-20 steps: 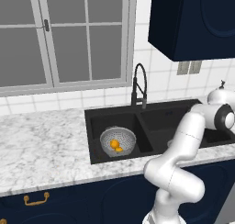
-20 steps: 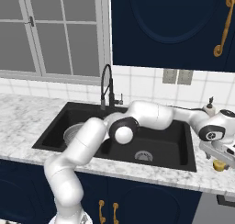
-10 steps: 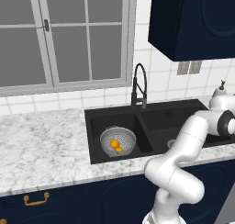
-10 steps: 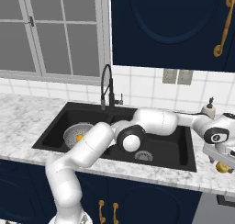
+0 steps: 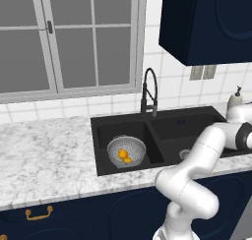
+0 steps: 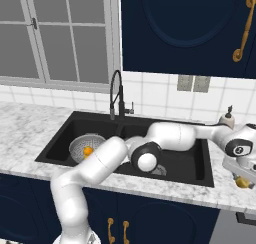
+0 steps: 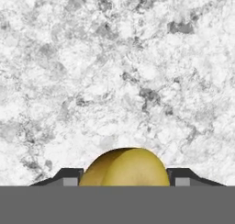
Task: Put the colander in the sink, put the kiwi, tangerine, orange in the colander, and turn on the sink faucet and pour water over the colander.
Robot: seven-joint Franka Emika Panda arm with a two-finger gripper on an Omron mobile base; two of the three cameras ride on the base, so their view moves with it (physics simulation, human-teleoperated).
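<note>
Your marble table (image 5: 44, 150) ran wide under the window, the black sink (image 5: 162, 117) sunk into it with two basins. The sink faucet (image 5: 149, 89) arched at the back, between the basins. The colander (image 5: 127, 151) sat in the left basin with two orange fruits (image 5: 123, 156) inside. Your arm reached far right, past the sink, over the table end. There the jaws (image 7: 124, 178) stood one on each side of the kiwi (image 7: 125, 167), a brownish-yellow round; you could not tell whether they pressed it. Marble lay close beneath.
</note>
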